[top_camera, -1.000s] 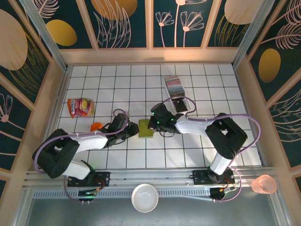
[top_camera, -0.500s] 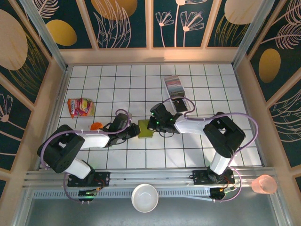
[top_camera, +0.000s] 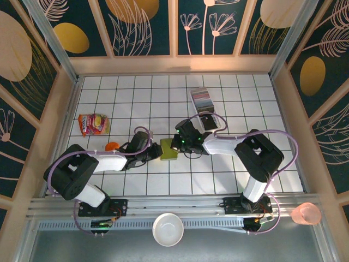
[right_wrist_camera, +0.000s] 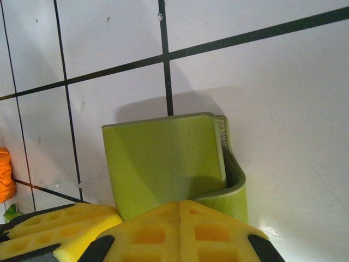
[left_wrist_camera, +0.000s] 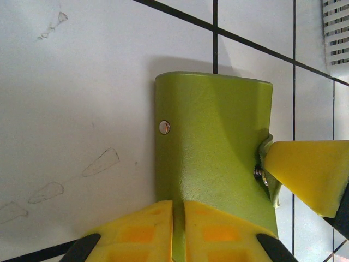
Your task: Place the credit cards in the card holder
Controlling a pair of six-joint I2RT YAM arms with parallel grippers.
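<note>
**Both pincers closed on the olive-green rectangular card holder, at the centre of the white tiled bench.**
In the left wrist frame we see the left pincer narrowed onto the holder's left edge, with a sliver of green between its yellow fingers. The right pincer, its fingers pressed together, grips the opposite side at the snap tab. The holder rests on the bench. The grey-pinkish striped row of thin credit cards stands well apart, toward the upper centre of the overhead frame.
</note>
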